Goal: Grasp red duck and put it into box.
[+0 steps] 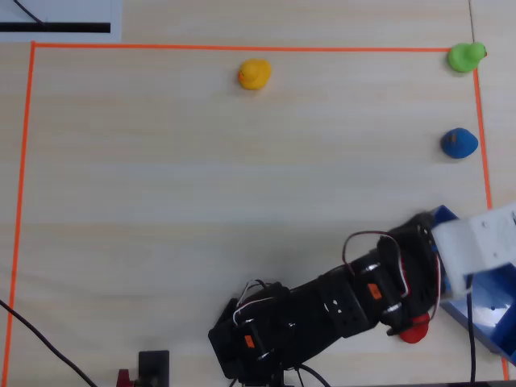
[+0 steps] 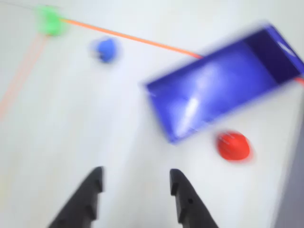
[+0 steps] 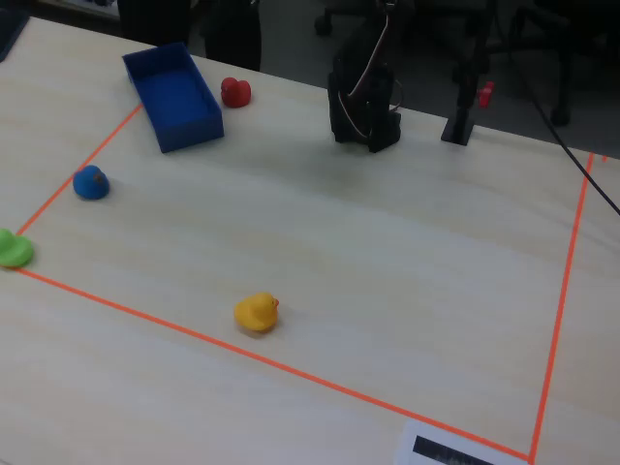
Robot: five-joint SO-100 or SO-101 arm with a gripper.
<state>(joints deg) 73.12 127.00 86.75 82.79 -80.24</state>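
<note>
A: Where is the red duck (image 2: 233, 146) sitting right now?

B: On the desk (image 3: 387, 252), just beside the long wall of the box (image 2: 223, 80), not inside it. In the wrist view it is lying at about six o'clock from the box's middle, and at roughly two o'clock from the claw (image 2: 135, 183).

A: And the claw?

B: It is hanging with its two dark fingers (image 2: 183, 199) spread fairly wide and nothing between them. The wrist picture is smeared, so I am judging the gap loosely.

A: So how should the reach go?

B: I'd say the arm is lining up on the duck, not yet over it. It needs swinging toward two o'clock in the wrist view until the duck is sitting between the fingers, then lowering straight. The box wall is close, so the finger on that side is risking a knock against it; coming in with the fingers parallel to the wall would probably help.

A: What does the duck look like?

B: Small, bright red, rounded like a dome. In the fixed view (image 3: 235, 92) a little head bump is showing on top. It is looking smooth, likely slippery, so closing low on the body seems wiser than pinching the head.
</note>
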